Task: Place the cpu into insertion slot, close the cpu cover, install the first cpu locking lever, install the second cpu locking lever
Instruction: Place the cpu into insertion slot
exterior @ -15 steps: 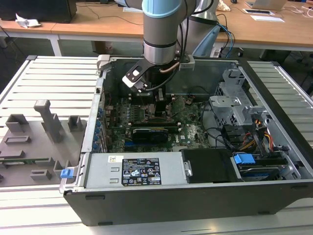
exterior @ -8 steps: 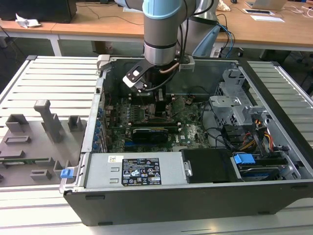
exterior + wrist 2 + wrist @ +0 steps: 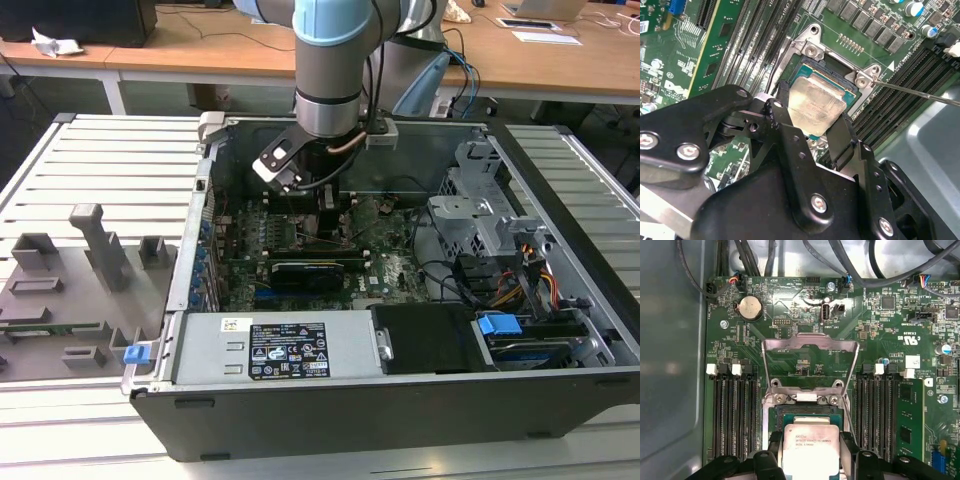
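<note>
cpu (image 3: 810,450) in end effector (image 3: 811,442), lower edge hidden

The insertion slot (image 3: 790,412) was left open from above, the room over it taken by the cpu (image 3: 810,447) gripped between the fingers of the claw (image 3: 812,117). One edge was blocked by the cpu cover (image 3: 810,342), raised upright. Both flanks were crowded by memory slots (image 3: 732,415). A thin lever wire (image 3: 920,93) was stretched just beside the socket. In the exterior view, the board was hemmed in by the case wall (image 3: 195,240) and the drive cage (image 3: 480,190).
</note>
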Controlling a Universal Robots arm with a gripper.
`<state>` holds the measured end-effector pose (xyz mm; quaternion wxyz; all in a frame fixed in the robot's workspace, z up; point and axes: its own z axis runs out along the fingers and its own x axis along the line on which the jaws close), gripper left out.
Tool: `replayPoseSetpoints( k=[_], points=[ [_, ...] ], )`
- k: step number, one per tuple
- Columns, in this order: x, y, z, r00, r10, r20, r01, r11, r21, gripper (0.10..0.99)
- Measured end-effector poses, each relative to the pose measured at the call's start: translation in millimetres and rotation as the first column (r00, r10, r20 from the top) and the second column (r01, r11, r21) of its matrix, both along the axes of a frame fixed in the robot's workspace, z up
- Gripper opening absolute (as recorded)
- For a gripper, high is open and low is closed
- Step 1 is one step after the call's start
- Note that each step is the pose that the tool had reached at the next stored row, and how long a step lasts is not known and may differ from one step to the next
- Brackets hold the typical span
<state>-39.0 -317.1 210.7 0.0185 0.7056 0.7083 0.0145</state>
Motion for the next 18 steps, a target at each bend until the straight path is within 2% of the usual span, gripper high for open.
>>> replayPoseSetpoints(
  k=[10, 14, 18],
  points=[
    [0.4, 1.7, -5.1, 1.0, 0.0, 0.0, 0.0, 1.0, -0.002, 0.541],
    [0.4, 3.4, -6.6, 1.0, 0.0, 0.0001, 0.0, 0.9999, -0.014, 0.541],
    [0.8, 4.4, -7.7, 1.0, 0.0, 0.0, 0.0, 0.9999, -0.016, 0.541]
  ],
)
